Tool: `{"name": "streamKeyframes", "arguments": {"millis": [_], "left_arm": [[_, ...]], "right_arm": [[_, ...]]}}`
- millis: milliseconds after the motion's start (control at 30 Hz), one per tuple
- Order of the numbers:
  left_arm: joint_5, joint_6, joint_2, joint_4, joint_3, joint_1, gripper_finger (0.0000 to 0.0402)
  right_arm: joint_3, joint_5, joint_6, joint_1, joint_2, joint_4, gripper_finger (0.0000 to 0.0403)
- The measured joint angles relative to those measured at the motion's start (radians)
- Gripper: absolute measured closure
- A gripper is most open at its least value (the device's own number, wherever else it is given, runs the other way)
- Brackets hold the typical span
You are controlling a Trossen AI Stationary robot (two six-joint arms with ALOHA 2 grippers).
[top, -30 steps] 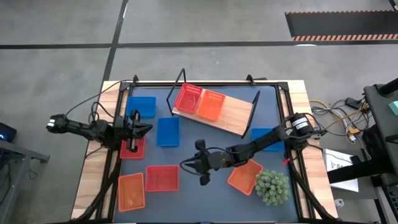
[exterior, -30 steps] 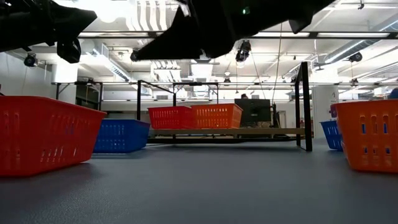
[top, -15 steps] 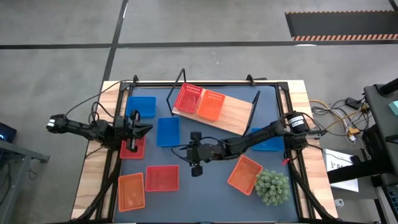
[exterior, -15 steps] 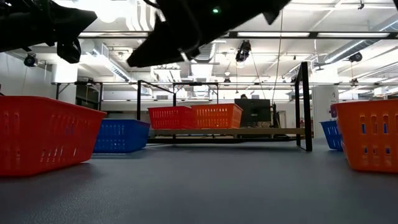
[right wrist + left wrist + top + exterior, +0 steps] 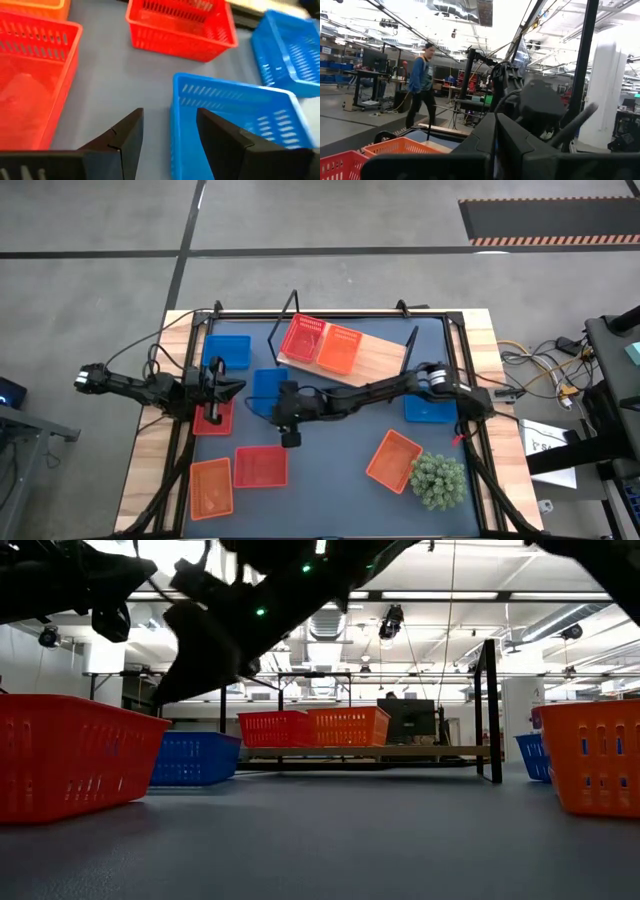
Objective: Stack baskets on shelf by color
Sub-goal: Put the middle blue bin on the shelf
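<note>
On the shelf (image 5: 375, 365) near the back of the desk (image 5: 340, 455), a red basket (image 5: 302, 338) and an orange basket (image 5: 340, 348) sit side by side at its left end, touching. Just in front of the shelf's left end lies a blue basket (image 5: 268, 386), and the right gripper (image 5: 289, 418) hangs at its near right corner, reaching across the desk from the right side. In the right wrist view the fingers (image 5: 127, 131) stand wide apart with that basket's near wall (image 5: 220, 95) between them; nothing is gripped.

Another blue basket (image 5: 227, 351) rests at the back left. A red basket (image 5: 213, 416) lies on the left side, and the left gripper (image 5: 222, 389) hovers over it, shut tight and holding nothing. At the front left, an orange basket (image 5: 211, 487) and a red basket (image 5: 261, 466) lie side by side. On the right, an orange basket (image 5: 393, 461) sits tilted beside a green plant (image 5: 438, 480), and a blue basket (image 5: 432, 409) lies partly under the right arm.

A person (image 5: 422, 85) walks in the room beyond, seen in the left wrist view.
</note>
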Motion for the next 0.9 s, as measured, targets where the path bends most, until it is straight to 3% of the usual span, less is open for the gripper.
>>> {"name": "streamKeyframes", "arguments": {"millis": [433,600,900], "left_arm": [[0.007,-0.002,0.000,0.001,0.000,0.000,0.0402],[0.006,-0.002,0.001,0.000,0.000,0.000,0.0402],[0.006,-0.002,0.002,0.000,0.000,0.000,0.0402]], "right_arm": [[0.393,-0.027,0.041,-0.039,0.245,-0.346,0.0252],[0.408,-0.028,0.011,-0.039,0.262,-0.354,0.0287],[0.410,-0.027,-0.034,-0.028,0.246,-0.353,0.0388]]}}
